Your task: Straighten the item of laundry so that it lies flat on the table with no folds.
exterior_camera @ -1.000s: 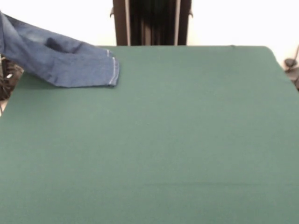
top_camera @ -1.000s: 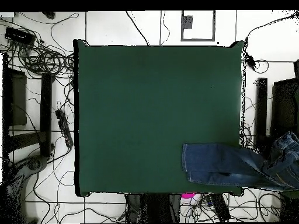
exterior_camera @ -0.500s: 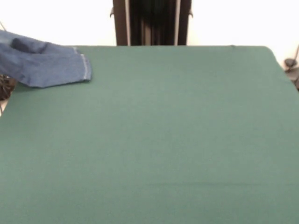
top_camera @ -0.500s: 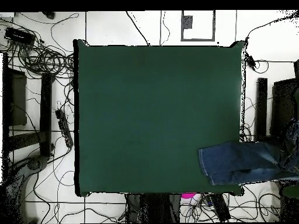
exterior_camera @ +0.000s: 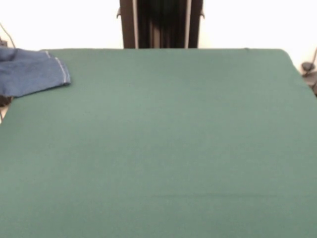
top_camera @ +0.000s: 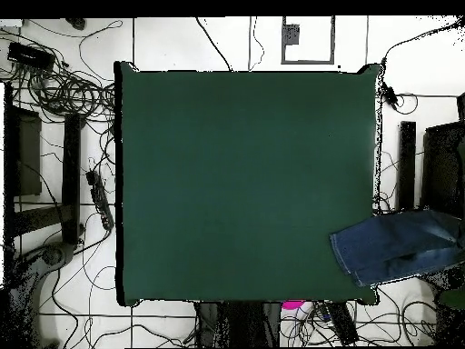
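1. Front view, far left – the jeans (exterior_camera: 30,72) lie at the table's far left corner, only a hemmed leg end resting on the green table (exterior_camera: 163,148); the rest runs off the left edge.
2. Overhead view – the jeans (top_camera: 400,245) hang over the table's right edge near the bottom right corner, mostly off the table (top_camera: 245,182).
3. Gripper – it is set to closed.

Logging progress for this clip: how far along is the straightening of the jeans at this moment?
Nothing looks done yet. Only the leg end of the blue denim jeans lies on a corner of the green table; in the overhead view most of the jeans hang past the table edge. The jeans look to be in hand. Still left: getting the whole garment onto the table and spreading it flat without folds.
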You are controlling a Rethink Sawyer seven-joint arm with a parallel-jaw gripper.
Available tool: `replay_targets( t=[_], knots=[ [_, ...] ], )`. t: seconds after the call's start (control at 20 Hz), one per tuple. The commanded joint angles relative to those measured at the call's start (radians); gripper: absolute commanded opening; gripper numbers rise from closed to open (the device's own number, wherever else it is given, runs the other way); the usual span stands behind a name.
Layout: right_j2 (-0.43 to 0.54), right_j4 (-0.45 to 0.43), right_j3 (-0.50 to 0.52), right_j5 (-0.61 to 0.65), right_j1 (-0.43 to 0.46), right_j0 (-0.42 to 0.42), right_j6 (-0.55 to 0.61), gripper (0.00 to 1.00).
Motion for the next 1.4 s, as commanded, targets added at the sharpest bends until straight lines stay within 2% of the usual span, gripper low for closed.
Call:
replay_targets(
  t=[0.05,0.6,1.0,1.4],
  knots=[
    [0.153,-0.012,-0.121,0.115,0.046,0.020,-0.386,0.00],
    [0.190,-0.002,-0.251,0.178,0.123,0.002,-0.470,0.00],
    [0.179,0.003,-0.246,0.171,0.125,-0.045,-0.465,0.00],
    [0.202,-0.003,-0.315,0.212,0.165,-0.067,-0.525,0.00]
  ],
)
